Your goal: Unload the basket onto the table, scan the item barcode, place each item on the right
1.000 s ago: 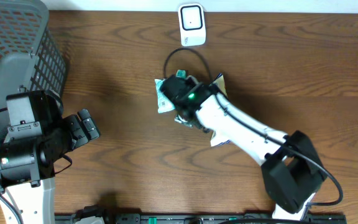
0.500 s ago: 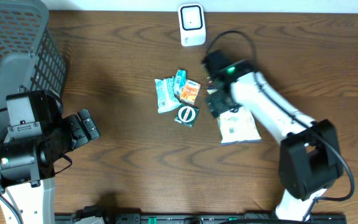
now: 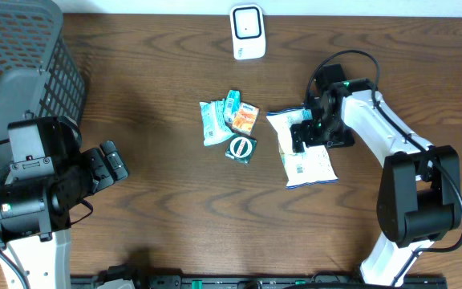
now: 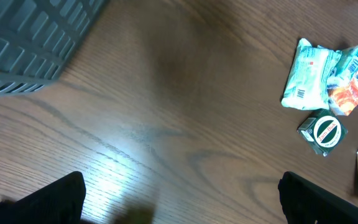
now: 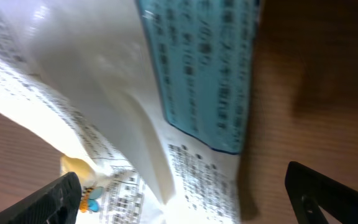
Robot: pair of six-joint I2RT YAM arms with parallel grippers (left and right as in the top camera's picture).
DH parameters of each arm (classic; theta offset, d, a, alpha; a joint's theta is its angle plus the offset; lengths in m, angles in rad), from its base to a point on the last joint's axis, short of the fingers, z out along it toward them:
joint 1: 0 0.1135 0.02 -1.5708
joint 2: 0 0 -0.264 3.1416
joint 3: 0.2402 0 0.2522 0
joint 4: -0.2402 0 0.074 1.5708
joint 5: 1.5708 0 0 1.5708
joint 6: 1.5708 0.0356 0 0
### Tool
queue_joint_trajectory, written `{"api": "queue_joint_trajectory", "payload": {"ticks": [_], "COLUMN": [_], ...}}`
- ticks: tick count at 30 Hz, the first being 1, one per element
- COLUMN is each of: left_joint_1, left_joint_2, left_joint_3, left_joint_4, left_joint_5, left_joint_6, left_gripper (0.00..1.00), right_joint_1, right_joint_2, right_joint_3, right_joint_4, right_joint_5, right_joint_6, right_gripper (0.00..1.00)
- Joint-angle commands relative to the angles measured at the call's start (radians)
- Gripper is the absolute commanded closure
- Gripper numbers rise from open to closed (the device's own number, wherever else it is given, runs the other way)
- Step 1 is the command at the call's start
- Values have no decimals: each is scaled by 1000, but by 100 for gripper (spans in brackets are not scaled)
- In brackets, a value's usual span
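Basket (image 3: 22, 56) of grey mesh fills the far-left corner of the wooden table (image 3: 151, 233). Below it the left gripper (image 3: 112, 163) hangs over bare wood, its fingers (image 4: 61, 196) spread as wide as the wrist view allows and nothing between them. At the top middle edge stands the white scanner (image 3: 247, 32). Below the scanner lies a tight cluster: a teal packet (image 3: 212, 122), a small blue packet (image 3: 232, 102) and an orange packet (image 3: 246, 120) touching one another, with a dark packet (image 3: 241, 148) bearing a round logo just beneath them. To the right of the cluster, the white bag (image 3: 307, 164) lies flat, printed side up, well apart from the scanner. The right gripper (image 3: 305, 135) sits over the bag's upper part, jaws wide apart and pinching nothing, the bag's small print filling its wrist view.
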Motion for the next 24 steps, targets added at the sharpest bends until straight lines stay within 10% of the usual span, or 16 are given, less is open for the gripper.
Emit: {"api": "queue_joint_trajectory", "payload": {"ticks": [1, 10, 17, 24], "left_joint_1": [5, 5, 5, 5], "left_joint_2": [0, 0, 0, 0], "left_joint_3": [-3, -3, -3, -3], "left_joint_4": [-1, -1, -1, -1], "left_joint_5": [-16, -16, -16, -16], "left_joint_6": [-9, -9, -10, -10], "left_gripper": [3, 2, 2, 3], "right_joint_1": [-3, -10, -10, -6], "right_joint_2": [6, 6, 5, -14], "right_joint_3": [-31, -199, -219, -64], "right_joint_4": [29, 219, 273, 183], "right_joint_5": [-35, -298, -341, -256], "right_joint_6": [-15, -15, -10, 5], "right_gripper": [1, 15, 99, 99]}}
